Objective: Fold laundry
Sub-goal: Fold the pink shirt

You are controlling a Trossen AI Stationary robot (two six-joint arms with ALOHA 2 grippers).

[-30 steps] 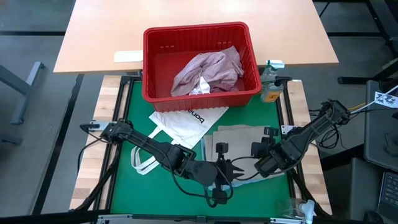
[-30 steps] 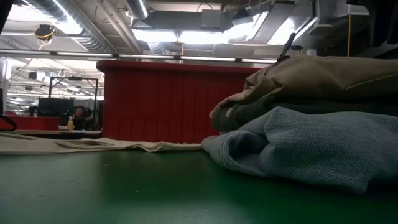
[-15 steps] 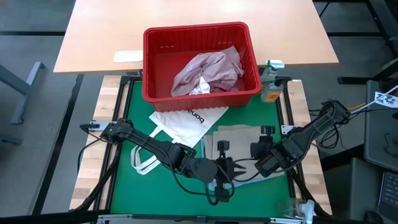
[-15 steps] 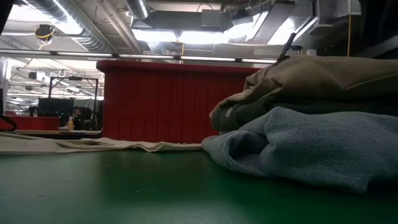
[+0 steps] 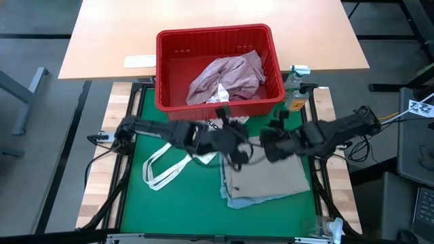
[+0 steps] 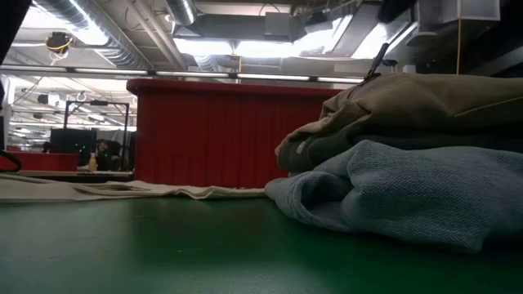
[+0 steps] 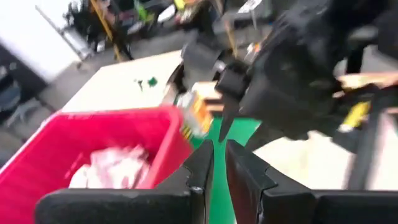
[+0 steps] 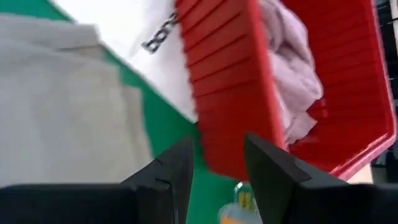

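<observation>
In the high view, the white cloth tote bag with black lettering and loop handles [image 5: 178, 160] lies at the centre left of the frame on the green table mat [image 5: 163, 210]. Just right of it, near the centre, the left gripper [image 5: 239, 153] hangs above the mat; in the left wrist view its two dark fingers [image 7: 202, 169] stand almost together, with only a thin gap and nothing between them. In the upper centre stands the red plastic slotted basket [image 5: 169, 64], and the mottled pink garment [image 5: 227, 78] lies inside it with a small white piece [image 5: 218, 96]. Lower, right of centre, the folded beige-khaki garment [image 5: 271, 176] rests on top of the light blue garment [image 5: 251, 200], which shows along its left and lower edges. The right gripper [image 5: 266, 144] hovers at the upper edge of this pile; its fingers [image 8: 268, 163] are parted and hold nothing.
</observation>
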